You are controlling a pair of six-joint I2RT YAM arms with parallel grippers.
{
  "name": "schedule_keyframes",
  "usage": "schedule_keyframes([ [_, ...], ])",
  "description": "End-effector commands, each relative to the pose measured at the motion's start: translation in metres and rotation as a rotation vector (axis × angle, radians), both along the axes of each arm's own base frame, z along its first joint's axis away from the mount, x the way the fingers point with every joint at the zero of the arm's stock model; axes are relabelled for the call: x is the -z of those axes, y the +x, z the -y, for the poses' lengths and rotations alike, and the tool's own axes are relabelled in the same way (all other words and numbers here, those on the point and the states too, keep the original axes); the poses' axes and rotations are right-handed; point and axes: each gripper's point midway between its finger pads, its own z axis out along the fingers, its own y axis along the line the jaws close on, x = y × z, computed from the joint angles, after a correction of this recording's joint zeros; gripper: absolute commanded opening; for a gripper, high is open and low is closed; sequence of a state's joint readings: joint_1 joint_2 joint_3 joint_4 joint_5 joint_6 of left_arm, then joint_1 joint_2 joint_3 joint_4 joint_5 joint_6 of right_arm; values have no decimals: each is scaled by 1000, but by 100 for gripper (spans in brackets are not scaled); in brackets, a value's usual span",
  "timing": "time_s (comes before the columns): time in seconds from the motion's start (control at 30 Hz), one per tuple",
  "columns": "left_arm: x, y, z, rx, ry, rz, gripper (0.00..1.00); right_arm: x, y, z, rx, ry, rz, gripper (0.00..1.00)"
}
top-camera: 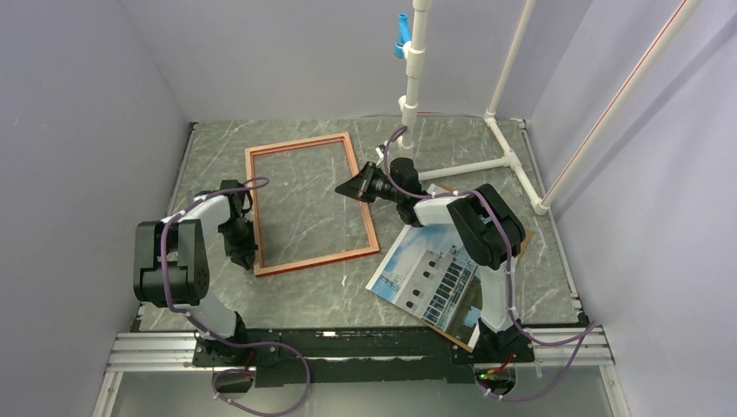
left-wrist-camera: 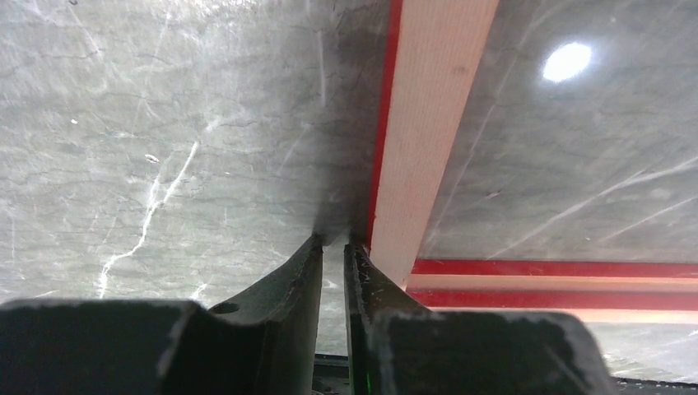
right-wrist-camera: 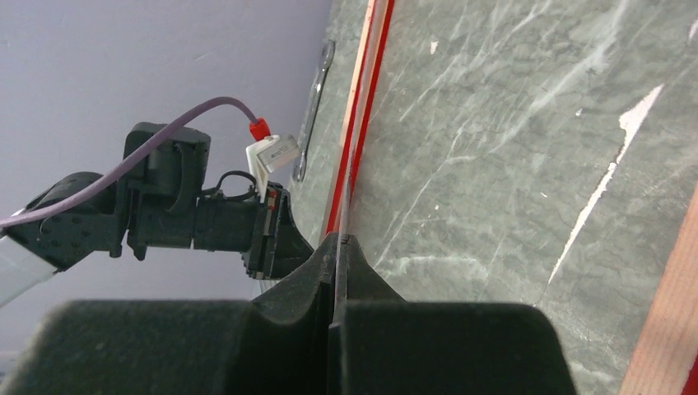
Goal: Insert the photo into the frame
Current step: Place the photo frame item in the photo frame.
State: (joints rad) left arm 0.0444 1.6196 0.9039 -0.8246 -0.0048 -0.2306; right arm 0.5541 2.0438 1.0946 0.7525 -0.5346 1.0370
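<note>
The frame (top-camera: 314, 144) lies orange-brown face up at the table's middle left, marble showing through its pane. My left gripper (top-camera: 245, 253) is low at its near left corner. In the left wrist view its jaws (left-wrist-camera: 335, 240) stand a narrow slit apart with nothing between them, the right finger against the rail's (left-wrist-camera: 424, 123) red outer side. My right gripper (top-camera: 359, 187) is at the frame's right rail. In the right wrist view it (right-wrist-camera: 338, 239) is shut on the edge of a thin clear sheet above the frame (right-wrist-camera: 355, 123). The photo (top-camera: 419, 276) lies picture up at the near right, partly under the right arm.
A brown backing board (top-camera: 463, 338) peeks out from under the photo. A white pipe stand (top-camera: 502, 162) with a blue clip (top-camera: 401, 33) occupies the back right. Purple walls close in on three sides. The right wrist view shows the left arm (right-wrist-camera: 165, 214) beyond the frame.
</note>
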Motion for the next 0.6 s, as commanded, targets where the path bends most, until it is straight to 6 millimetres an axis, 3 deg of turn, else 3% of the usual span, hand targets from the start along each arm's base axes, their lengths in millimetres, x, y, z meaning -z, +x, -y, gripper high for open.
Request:
schedule_keyframes([
  [0.0,2,5,8,11,-38,5,20,-58,-3,-8,-70,75,185,0],
  [0.57,3,4,11,20,-45,-2,19,-52,5,-12,-77,46,206,0],
])
